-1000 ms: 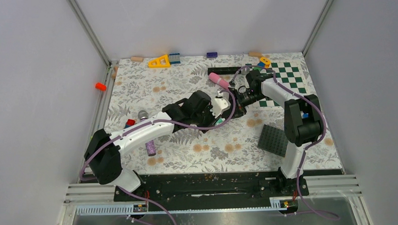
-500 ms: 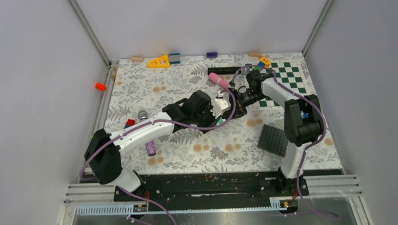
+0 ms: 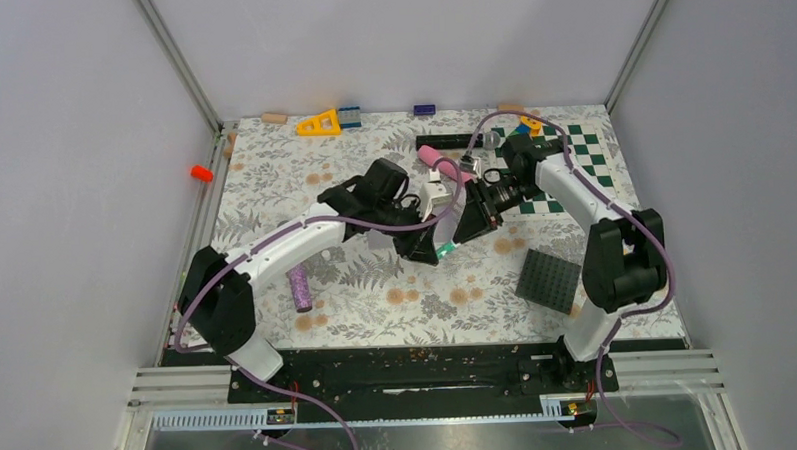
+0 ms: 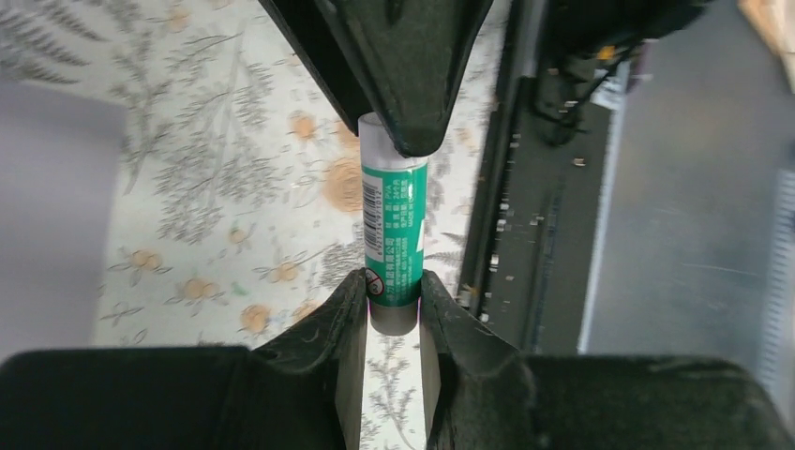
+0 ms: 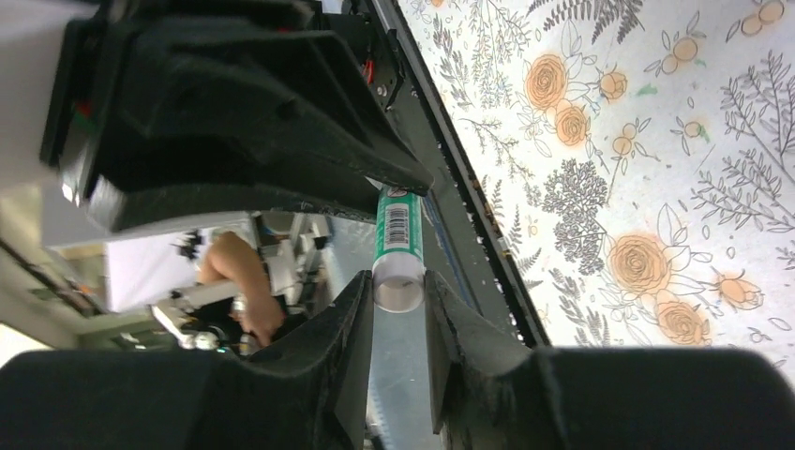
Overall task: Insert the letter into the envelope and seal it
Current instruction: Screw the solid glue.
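A green-and-white glue stick hangs above the floral table, gripped at both ends. My left gripper is shut on its grey base end, and my right gripper is shut on its white end. In the top view the two grippers, left and right, meet nose to nose mid-table, with a bit of the green glue stick showing between them. A light grey sheet, likely the envelope, lies flat on the table under my left arm. The letter is hidden or out of view.
A pink cylinder lies just behind the grippers. The green-and-white checkerboard is at the back right and a dark studded plate at the front right. A purple cylinder lies by the left arm. Small blocks line the back edge.
Both arms have shifted. The left forearm swung back. The joined grippers rose a little with the glue stick and turned.
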Available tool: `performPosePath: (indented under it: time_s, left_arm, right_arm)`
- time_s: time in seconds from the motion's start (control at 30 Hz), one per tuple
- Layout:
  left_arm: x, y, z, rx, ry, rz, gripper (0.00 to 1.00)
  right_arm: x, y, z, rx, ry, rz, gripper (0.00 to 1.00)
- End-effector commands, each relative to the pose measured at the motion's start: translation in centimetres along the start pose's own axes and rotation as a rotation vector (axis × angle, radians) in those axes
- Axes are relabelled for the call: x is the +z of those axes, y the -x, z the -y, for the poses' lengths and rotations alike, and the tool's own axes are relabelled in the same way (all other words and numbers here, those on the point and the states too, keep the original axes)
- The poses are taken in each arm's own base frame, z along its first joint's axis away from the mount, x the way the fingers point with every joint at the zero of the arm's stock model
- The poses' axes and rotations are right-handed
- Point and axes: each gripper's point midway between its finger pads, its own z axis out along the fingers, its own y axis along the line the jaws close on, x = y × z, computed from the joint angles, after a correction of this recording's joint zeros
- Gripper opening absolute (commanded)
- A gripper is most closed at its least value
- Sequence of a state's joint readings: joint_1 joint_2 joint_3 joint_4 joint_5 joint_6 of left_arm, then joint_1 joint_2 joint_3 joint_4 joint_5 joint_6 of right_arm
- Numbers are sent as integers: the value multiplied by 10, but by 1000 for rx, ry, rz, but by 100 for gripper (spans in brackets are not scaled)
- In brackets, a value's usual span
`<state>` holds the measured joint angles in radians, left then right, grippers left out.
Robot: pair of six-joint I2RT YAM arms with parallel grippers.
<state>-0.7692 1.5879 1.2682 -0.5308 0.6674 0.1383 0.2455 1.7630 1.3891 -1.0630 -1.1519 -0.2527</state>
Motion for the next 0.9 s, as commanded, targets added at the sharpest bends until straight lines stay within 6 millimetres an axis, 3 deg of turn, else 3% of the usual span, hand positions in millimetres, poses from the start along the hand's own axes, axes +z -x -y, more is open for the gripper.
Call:
performPosePath:
  time_s: [0.0, 0.27, 0.4, 0.53, 0.73, 0.87]
  left_arm:
    - [-13, -1, 52, -86, -350, -19, 4]
    - [-21, 0, 68, -129, -507, -20, 6]
    - [-21, 1, 60, -117, -444, -22, 6]
    - [-18, 7, 35, -90, -265, 16, 5]
    - [-25, 14, -23, -27, 185, 61, 5]
    - [-24, 14, -34, 78, 369, 52, 5]
  right_arm:
    - [-10, -5, -26, -257, 3, 38, 27]
    - [-2, -28, -33, -510, -99, 22, 36]
    - [-3, -21, -32, -457, -129, 42, 51]
    - [-8, -7, -32, -289, -106, 65, 61]
    - [-8, 8, -17, 19, -41, 83, 62]
    - [-5, 16, -5, 118, -31, 96, 62]
